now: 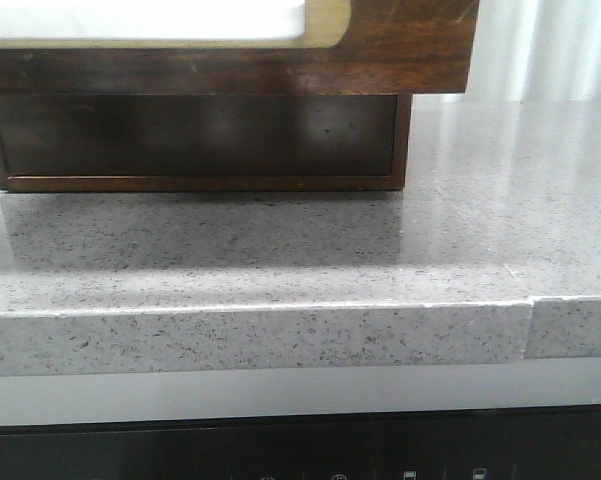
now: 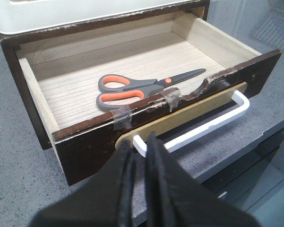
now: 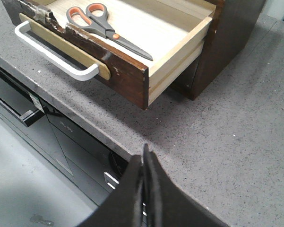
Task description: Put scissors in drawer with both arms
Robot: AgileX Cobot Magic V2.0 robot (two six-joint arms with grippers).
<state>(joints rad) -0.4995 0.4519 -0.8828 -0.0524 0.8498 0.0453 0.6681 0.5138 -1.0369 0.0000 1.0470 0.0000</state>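
Note:
The scissors [image 2: 137, 87] lie flat inside the open drawer [image 2: 85, 151], with the orange-lined loops towards one side and the blades towards the other. They also show in the right wrist view [image 3: 104, 26], in the same drawer [image 3: 127, 75]. My left gripper [image 2: 141, 142] is at the drawer's front, its fingers close on either side of one end of the white handle [image 2: 203, 127]. My right gripper [image 3: 145, 151] is shut and empty. It is over the grey counter's front edge, apart from the drawer's corner. In the front view only the lower part of the drawer's front and the cabinet base under it show, and no gripper.
The drawer sticks out of a dark brown cabinet [image 1: 200, 140] on the speckled grey counter [image 1: 300, 250]. The counter's front edge [image 3: 85, 123] runs under the drawer front, with dark appliance fronts [image 3: 47, 142] below. Tape patches [image 2: 120, 118] sit on the chipped drawer rim.

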